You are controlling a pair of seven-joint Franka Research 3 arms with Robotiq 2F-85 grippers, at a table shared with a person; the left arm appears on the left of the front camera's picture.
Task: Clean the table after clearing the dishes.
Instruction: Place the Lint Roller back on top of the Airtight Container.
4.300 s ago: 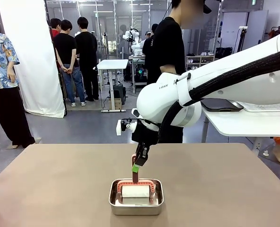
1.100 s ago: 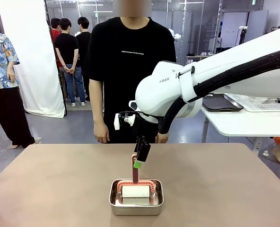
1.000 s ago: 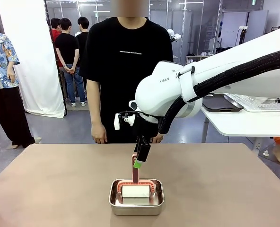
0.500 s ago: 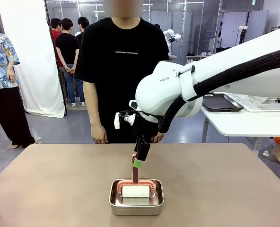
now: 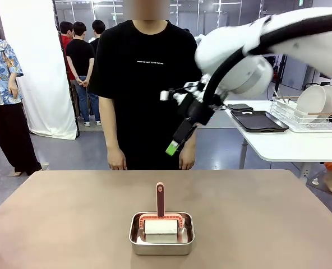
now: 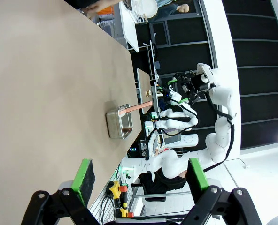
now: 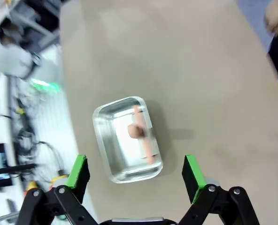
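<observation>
While the right arm's black two-finger gripper with green pads (image 5: 176, 140) is hanging in the air above the taupe-brown matte table (image 5: 70, 224), its jaws are standing spread with nothing between them; the right wrist view (image 7: 136, 176) is showing the same wide gap. It is sitting well clear of the shiny steel rectangular pan (image 5: 161, 234), which is resting on the table near the robot's edge, roughly mid-width. Inside the pan a white roller with a salmon-pink frame and handle (image 5: 160, 221) is lying, handle sticking straight up, untouched. From the right wrist camera the pan (image 7: 127, 139) is sitting directly below the gripper, roller handle (image 7: 140, 131) pointing at the lens, somewhat blurred.

Left gripper (image 6: 141, 176) is also staying spread and empty, looking along the tabletop (image 6: 45, 84) with the pan (image 6: 119, 122) well ahead of it.

A person in a black T-shirt (image 5: 146, 84) is standing at the far edge, both hands down at their sides. White round plates (image 5: 314, 101) are standing in a wire rack on a white side table (image 5: 289, 147) at the right, with dark trays (image 5: 258, 120) lying beside the rack.
</observation>
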